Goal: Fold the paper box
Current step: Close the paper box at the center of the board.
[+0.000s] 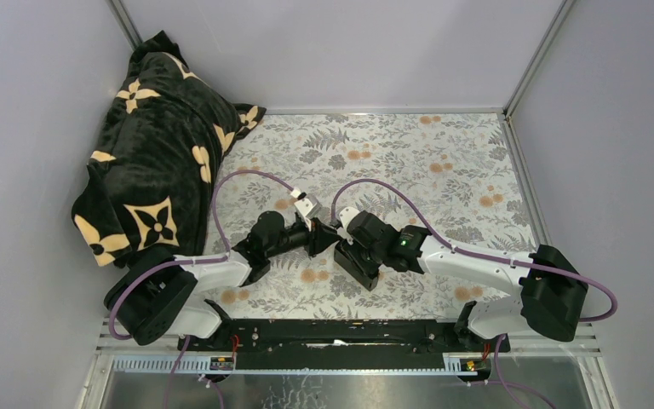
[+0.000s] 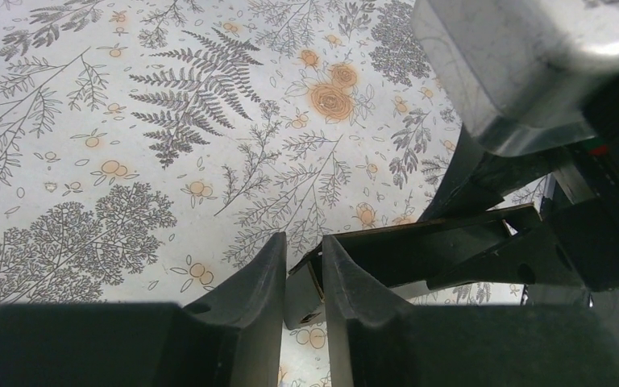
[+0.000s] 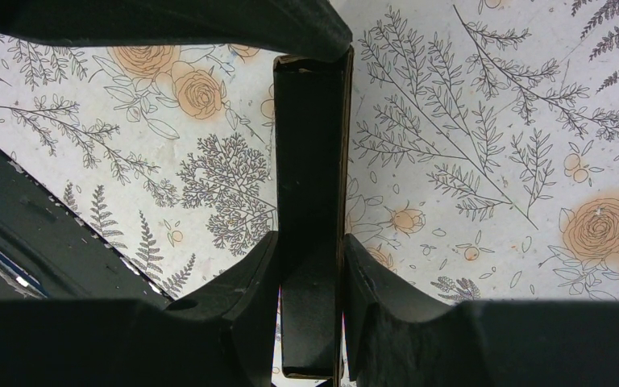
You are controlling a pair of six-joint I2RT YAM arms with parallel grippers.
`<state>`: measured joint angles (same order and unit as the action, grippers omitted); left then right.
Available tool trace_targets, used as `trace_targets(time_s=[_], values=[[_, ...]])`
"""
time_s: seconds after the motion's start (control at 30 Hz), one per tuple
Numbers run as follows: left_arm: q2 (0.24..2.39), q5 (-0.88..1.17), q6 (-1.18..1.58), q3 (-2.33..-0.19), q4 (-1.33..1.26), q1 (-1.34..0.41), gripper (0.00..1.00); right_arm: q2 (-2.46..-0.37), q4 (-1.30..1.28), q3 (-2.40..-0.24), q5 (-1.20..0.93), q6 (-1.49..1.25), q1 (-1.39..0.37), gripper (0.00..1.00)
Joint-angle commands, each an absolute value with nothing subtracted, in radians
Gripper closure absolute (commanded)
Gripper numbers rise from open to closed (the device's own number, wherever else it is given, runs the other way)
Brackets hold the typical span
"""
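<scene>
A black blanket [image 1: 157, 153] with cream flower shapes is heaped in the far left corner and partly climbs the wall. No writing or label can be read on it. The table [image 1: 443, 170] is covered in a pale print of grey ferns and orange blossoms.

The left arm [image 1: 213, 273] reaches in from the near left. Its left claw [image 2: 303, 242] is closed to a narrow gap at one end of the paper box [image 2: 419, 251]. A thin edge of the black card, with a tan core showing, is seen between the two fingers [image 2: 254, 290].

The paper box lies at the middle of the table, slightly toward the near edge, and is held by the right claw. It is a narrow, open box of matte black card with no print. Whether it touches the table cannot be told.

The right claw [image 3: 310, 242] is clamped on the box, one finger pressing each side. A small green light [image 1: 404, 241] glows on the right arm [image 1: 477, 264], which comes in from the near right.
</scene>
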<state>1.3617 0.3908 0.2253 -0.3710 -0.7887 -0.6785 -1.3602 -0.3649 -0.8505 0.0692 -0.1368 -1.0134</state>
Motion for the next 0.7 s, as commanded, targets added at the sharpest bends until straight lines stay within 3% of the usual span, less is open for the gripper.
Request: trace_targets(time_s=[0.0, 0.67], values=[[1.344, 0.407, 0.228, -0.356, -0.838, -0.671, 0.73, -1.330, -0.379, -0.852, 0.065, -0.143, -1.029, 0.86], [1.333, 0.401, 0.236, -0.346, -0.836, -0.678, 0.81, -1.335, -0.378, -0.852, 0.061, -0.141, -1.033, 0.86]])
